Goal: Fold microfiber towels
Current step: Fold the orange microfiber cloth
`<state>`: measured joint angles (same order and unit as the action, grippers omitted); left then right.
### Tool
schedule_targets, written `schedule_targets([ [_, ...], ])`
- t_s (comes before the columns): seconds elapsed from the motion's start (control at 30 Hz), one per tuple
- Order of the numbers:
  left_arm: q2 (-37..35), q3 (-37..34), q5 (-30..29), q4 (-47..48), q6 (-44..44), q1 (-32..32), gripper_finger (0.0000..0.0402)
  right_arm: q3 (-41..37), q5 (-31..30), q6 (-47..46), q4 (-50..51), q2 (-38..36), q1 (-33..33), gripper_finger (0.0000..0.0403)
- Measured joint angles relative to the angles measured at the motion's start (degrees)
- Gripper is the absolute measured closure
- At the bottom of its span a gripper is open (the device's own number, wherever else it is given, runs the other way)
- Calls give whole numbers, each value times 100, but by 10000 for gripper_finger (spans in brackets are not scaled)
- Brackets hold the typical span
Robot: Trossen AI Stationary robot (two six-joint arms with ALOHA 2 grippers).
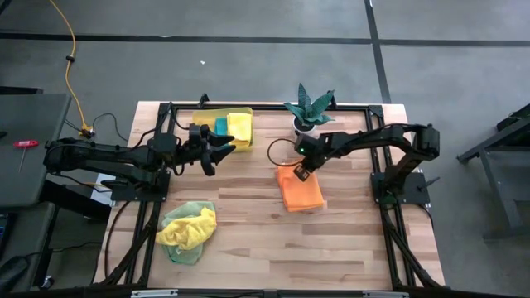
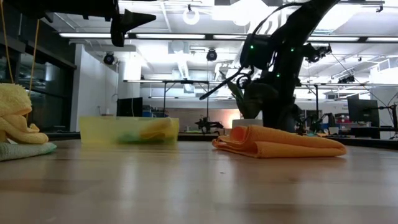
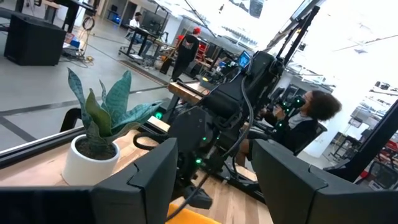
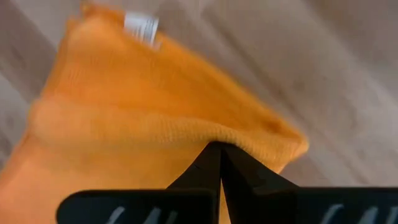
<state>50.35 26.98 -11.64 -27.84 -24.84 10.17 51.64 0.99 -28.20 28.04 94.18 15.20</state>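
Note:
A folded orange towel [image 1: 300,192] [image 2: 280,144] lies flat on the wooden table, right of centre. My right gripper [image 1: 303,172] [image 4: 219,148] is shut and points steeply down at the towel's far left corner. A white tag [image 4: 142,26] shows on the towel. A loose heap of a yellow towel [image 1: 192,225] on a light green one [image 1: 186,248] rests near the table's left edge. My left gripper [image 1: 217,151] [image 3: 214,174] hangs open and level, high above the table beside the bin, with nothing between its fingers. My right gripper's shut fingertips [image 4: 211,158] come from above at a raised fold [image 4: 186,134] along the orange towel's far edge. The fingers themselves hide the meeting place, so I cannot tell whether they touch or pinch the cloth. The towel lies on the table.
A translucent yellow bin [image 1: 228,128] [image 2: 127,130] at the far left holds yellow and teal cloths. A potted plant [image 1: 308,112] [image 3: 99,124] stands at the far edge, close behind my right gripper. Bare wood lies along the near edge. A person [image 3: 311,118] sits beyond the table.

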Motion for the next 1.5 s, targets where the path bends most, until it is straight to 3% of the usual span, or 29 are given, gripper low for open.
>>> schedule_targets([
  [0.17, 0, 0, -11, -4, -2, 0, 204, 0, -252, -26, -615, 21, 178, 403],
  [0.37, -2, 0, -45, -4, -2, -1, 204, 2, -253, -285, -1177, 106, 356, 403],
  [0.6, 0, 0, -100, 16, -4, 1, 204, 2, -49, -518, -2548, 329, 307, 403],
  [0.97, -1, 0, -122, 126, -4, -1, 204, 4, 1618, -335, -2634, 343, 277, 403],
  [1.17, -2, 0, -122, 125, -15, -1, 204, 4, 1848, -425, -1705, 283, 197, 403],
  [1.37, 0, 0, -124, 182, -47, -1, 204, 4, 1232, -149, 14, 281, -191, 403],
  [1.5, 0, 0, -153, 232, -50, 1, 204, 4, 729, -178, 327, 219, -300, 403],
])
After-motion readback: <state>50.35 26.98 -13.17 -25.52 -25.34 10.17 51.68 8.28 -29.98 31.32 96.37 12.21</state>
